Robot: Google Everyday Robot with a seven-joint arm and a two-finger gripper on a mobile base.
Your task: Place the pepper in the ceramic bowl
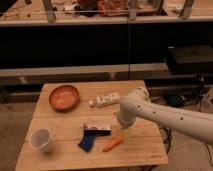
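Camera view gives us the gripper (pixel 124 131) low over the right-centre of the wooden table (pixel 145 152), at the end of the white arm (pixel 165 116) that reaches in from the right. We cannot tell whether it is open or closed.

The pepper (pixel 112 143) lies flat on the boards, not lifted, just beside the gripper on its near-left side. Its long axis runs on a diagonal, from the near left up toward the far right, and the far-right end sits almost under the gripper.

We judge that the coming move is a short drop toward the near left, with the grip set across that diagonal rather than along it. A blue flat object (pixel 86 143) lies close on the pepper's left. The ceramic bowl (pixel 64 97) sits well apart, at the far-left corner.
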